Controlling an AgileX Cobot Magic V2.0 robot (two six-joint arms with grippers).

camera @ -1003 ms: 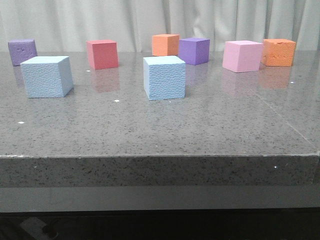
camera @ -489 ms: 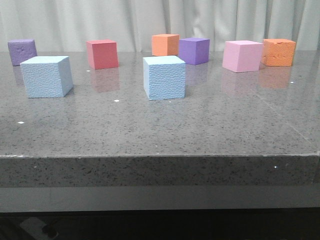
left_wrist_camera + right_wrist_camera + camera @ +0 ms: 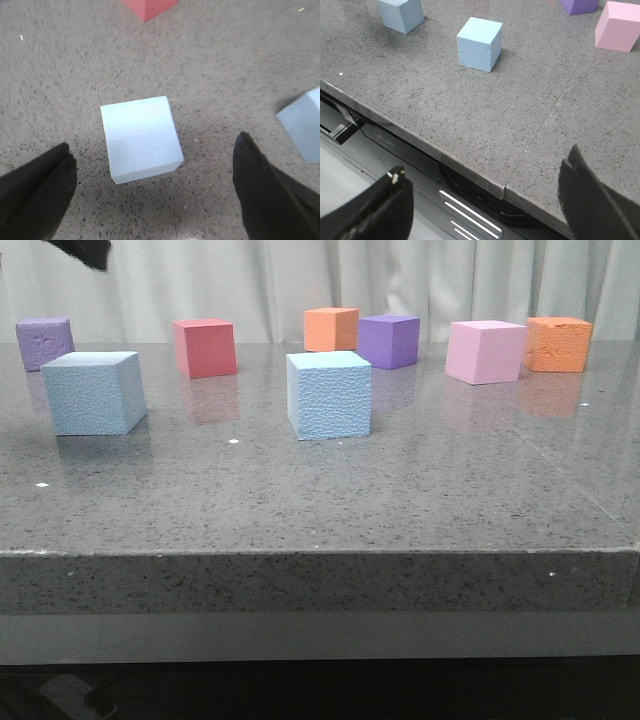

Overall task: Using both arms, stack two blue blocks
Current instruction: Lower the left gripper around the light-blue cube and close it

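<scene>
Two pale blue blocks stand apart on the grey stone table: the left one (image 3: 95,392) and the middle one (image 3: 328,395). My left gripper (image 3: 152,192) hangs open above the left blue block (image 3: 141,137), its black fingers (image 3: 42,187) wide on either side and not touching it; the other blue block (image 3: 304,131) shows at the edge. A black bit of the left arm (image 3: 85,250) shows at the front view's top left. My right gripper (image 3: 485,200) is open and empty over the table's front edge (image 3: 470,172), well short of the middle blue block (image 3: 480,43).
Behind the blue blocks stand a purple cube (image 3: 44,342), a red cube (image 3: 205,348), an orange cube (image 3: 331,329), a second purple cube (image 3: 388,341), a pink cube (image 3: 484,352) and another orange cube (image 3: 558,344). A curtain hangs behind the table.
A black part of the left arm has come into the front view's top left corner, and a shadow now falls around the left blue block. The cubes have not moved.
</scene>
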